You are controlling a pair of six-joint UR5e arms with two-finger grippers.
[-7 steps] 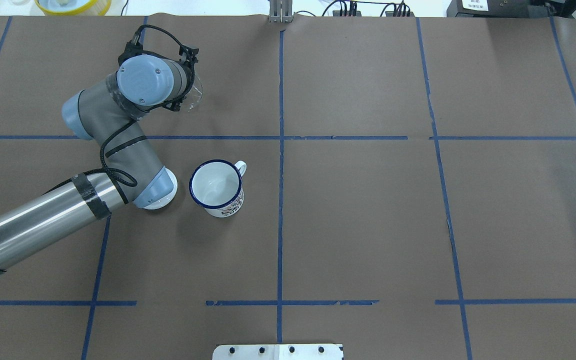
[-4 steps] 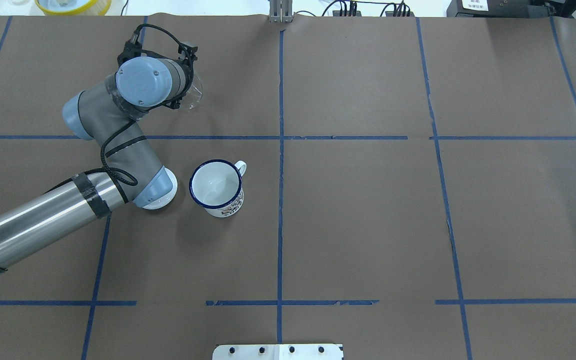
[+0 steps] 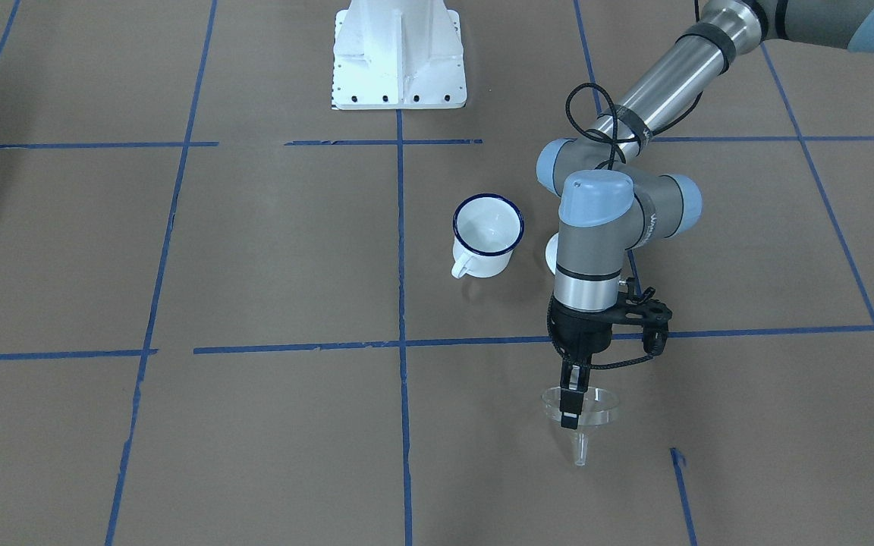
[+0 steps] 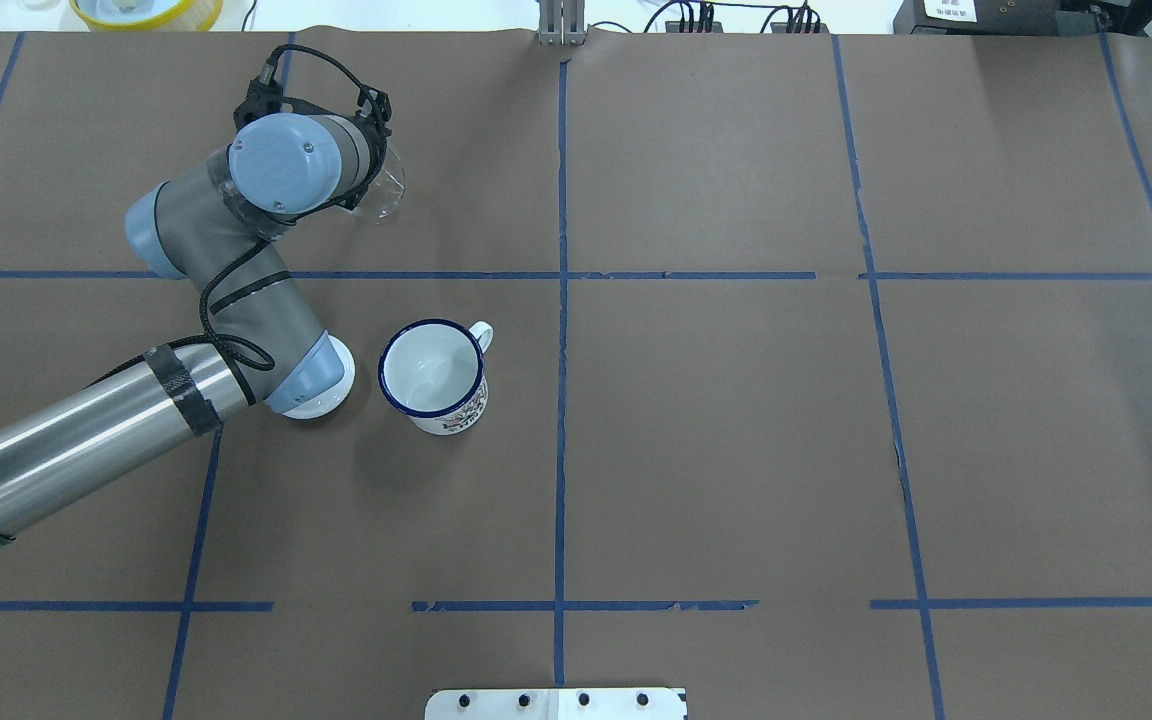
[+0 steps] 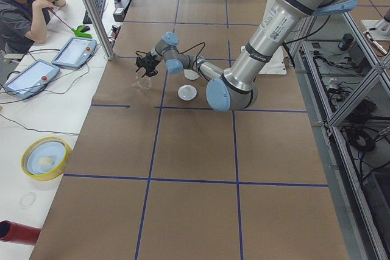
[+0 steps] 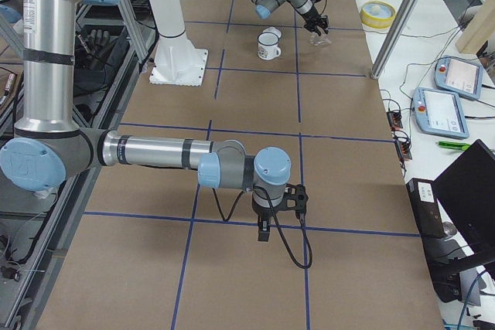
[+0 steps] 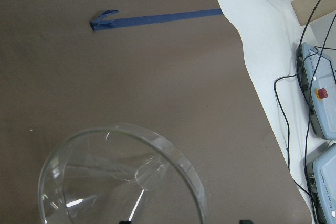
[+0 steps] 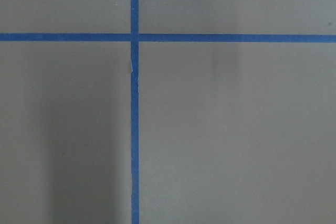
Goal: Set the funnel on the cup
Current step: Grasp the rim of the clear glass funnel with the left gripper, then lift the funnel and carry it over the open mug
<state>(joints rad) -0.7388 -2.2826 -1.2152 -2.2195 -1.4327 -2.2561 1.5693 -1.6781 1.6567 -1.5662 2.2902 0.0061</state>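
Observation:
My left gripper point(image 3: 571, 411) is half open, closing on the rim of the clear funnel point(image 3: 583, 415), which rests on the brown paper. In the overhead view the wrist hides only part of the gripper and only the funnel's bowl point(image 4: 386, 188) shows. The left wrist view shows the funnel point(image 7: 121, 182) from above. The white mug with the blue rim point(image 3: 488, 231) stands upright and empty, apart from the funnel, toward the robot's base; it also shows in the overhead view point(image 4: 432, 372). My right gripper point(image 6: 263, 229) shows only in the exterior right view, far from both things; I cannot tell whether it is open or shut.
A round white lid point(image 3: 551, 254) lies beside the mug, partly under my left arm's elbow point(image 4: 321, 398). The white base plate point(image 3: 399, 53) stands behind the mug. The table's far edge, with cables and pendants point(image 7: 320, 93), is near the funnel. A yellow bowl point(image 4: 146, 10) sits off the paper.
My left wrist has shifted slightly toward the table's far edge with the funnel not yet in its grip. The mug has not moved.

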